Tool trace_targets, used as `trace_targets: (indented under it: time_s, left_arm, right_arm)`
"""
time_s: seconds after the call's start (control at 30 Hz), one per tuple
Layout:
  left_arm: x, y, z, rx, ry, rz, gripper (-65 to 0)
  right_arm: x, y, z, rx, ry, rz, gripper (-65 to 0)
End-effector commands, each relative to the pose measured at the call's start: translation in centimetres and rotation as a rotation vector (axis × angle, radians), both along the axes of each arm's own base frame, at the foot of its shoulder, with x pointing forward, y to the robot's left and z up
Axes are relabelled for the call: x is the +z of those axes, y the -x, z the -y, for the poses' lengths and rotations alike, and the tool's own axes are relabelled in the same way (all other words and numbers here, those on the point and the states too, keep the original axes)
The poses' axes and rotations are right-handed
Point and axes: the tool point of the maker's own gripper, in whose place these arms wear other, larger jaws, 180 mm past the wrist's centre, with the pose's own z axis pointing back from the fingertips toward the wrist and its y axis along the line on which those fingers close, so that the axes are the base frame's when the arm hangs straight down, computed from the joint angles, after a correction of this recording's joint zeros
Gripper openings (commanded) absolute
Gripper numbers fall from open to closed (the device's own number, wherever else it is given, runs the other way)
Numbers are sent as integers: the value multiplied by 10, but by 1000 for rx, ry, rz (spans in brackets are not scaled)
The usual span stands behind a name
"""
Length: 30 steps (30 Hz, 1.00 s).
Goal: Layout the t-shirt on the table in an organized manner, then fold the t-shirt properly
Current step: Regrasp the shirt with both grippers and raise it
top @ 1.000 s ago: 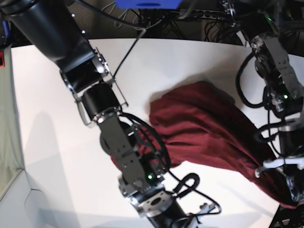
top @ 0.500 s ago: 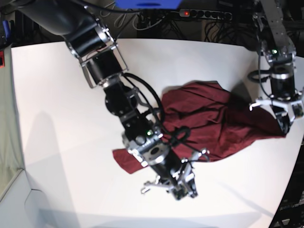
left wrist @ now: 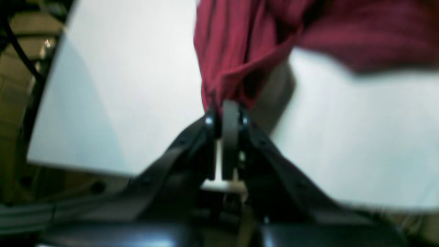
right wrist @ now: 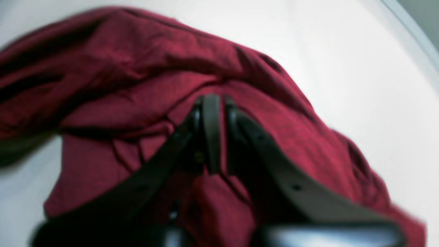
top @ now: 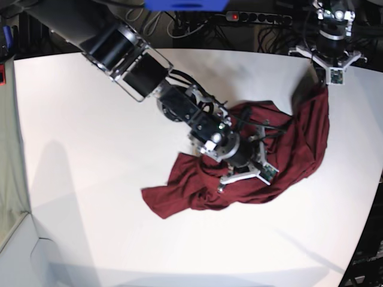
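Maroon t-shirt (top: 299, 143) pinched in left fingers (left wrist: 230, 106); right fingers (right wrist: 212, 103) state unclear.

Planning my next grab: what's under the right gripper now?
Crumpled t-shirt lies under the right gripper, on the white table. The fabric hides the tabletop beneath and any folded layers.

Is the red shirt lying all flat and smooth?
No, the t-shirt lies bunched and wrinkled on the table.

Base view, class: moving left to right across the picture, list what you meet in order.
Bare table → the t-shirt's loose lower-left corner → right gripper over the bunched cloth → left gripper holding the raised edge of the t-shirt.
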Motion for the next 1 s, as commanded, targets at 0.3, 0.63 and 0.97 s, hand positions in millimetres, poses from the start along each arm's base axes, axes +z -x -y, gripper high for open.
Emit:
trace_targets:
  time_s: [0.3,0.63,0.97]
  left_arm:
    - [-20,19,109,-361,61,-71,-648]
    - [-18,21,194,-567,90,-27,-648]
    - [-23,18,196,-558,96,-31,-648]
  right_arm:
    - [34,17,-29,78,-106,73,-277]
    - [0,53,-31,76,-118,-31,-277]
    - [-23,79,-31,73,-115,-104,-277]
